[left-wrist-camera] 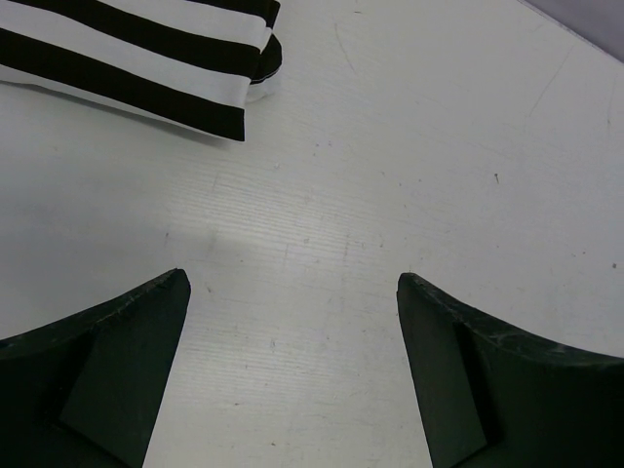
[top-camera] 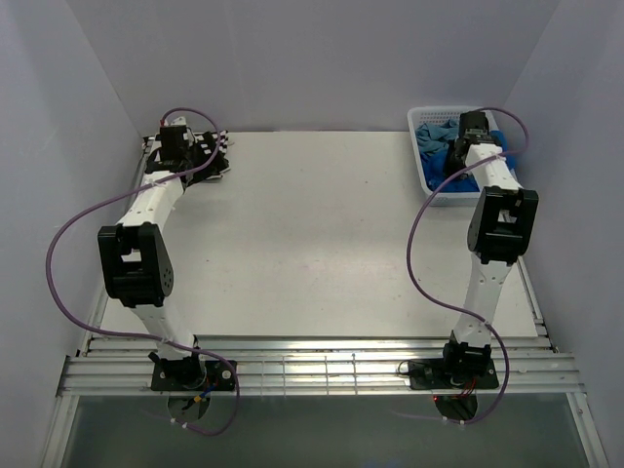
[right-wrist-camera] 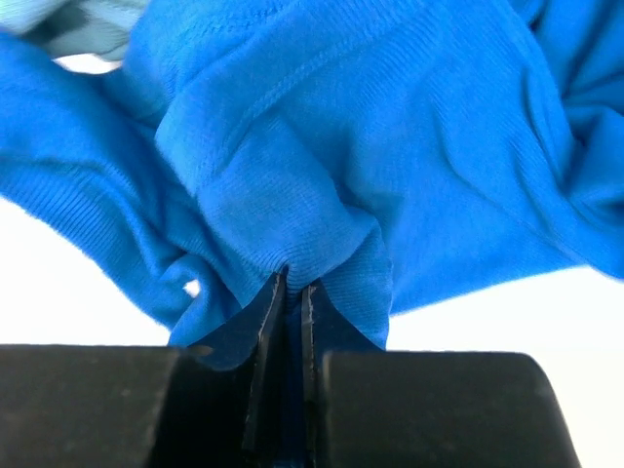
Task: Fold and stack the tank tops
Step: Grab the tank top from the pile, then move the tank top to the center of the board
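Observation:
The black-and-white striped tank top (left-wrist-camera: 146,58) lies folded on the table at the far left corner, also seen under the left arm's wrist (top-camera: 216,146). My left gripper (left-wrist-camera: 292,283) hovers just beside it over bare table, open and holding nothing. The bright royal blue tank top (right-wrist-camera: 341,127) is bunched in the white basket (top-camera: 427,185) at the far right. My right gripper (right-wrist-camera: 292,278) is down in that basket, shut on a pinched fold of the royal blue cloth. The muted teal-blue tank top (top-camera: 429,136) lies crumpled in the basket's left part.
The white lattice basket stands against the right wall at the table's far right corner. White walls close in the table on the left, back and right. A slatted metal rail (top-camera: 322,370) runs along the near edge by the arm bases.

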`<act>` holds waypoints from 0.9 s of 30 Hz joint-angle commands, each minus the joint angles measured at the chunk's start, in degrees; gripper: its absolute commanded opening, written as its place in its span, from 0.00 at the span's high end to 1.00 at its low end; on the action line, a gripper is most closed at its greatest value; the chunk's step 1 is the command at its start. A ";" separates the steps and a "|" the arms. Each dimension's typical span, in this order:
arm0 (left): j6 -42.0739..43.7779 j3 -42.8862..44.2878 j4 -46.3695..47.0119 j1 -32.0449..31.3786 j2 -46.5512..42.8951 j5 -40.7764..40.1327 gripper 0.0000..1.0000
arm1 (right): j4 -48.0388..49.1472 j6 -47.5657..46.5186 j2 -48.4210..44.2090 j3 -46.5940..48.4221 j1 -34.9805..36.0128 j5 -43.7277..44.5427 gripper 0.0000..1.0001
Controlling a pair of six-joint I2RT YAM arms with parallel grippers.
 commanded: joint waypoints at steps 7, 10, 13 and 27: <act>-1.07 -0.28 0.30 -0.36 -8.18 5.66 0.02 | 24.25 3.09 -31.56 -19.24 0.67 -5.26 0.92; -2.12 -1.52 0.56 -0.36 -10.02 8.29 0.02 | 25.68 2.39 -37.48 -19.70 1.11 -9.37 0.92; -3.71 -3.62 2.05 -0.36 -12.13 12.24 0.02 | 24.02 1.16 -40.56 -14.62 2.33 -16.32 0.92; -16.44 -18.65 -0.48 -0.36 -27.51 7.17 0.02 | 10.74 -1.84 -38.63 9.05 24.65 -53.73 0.92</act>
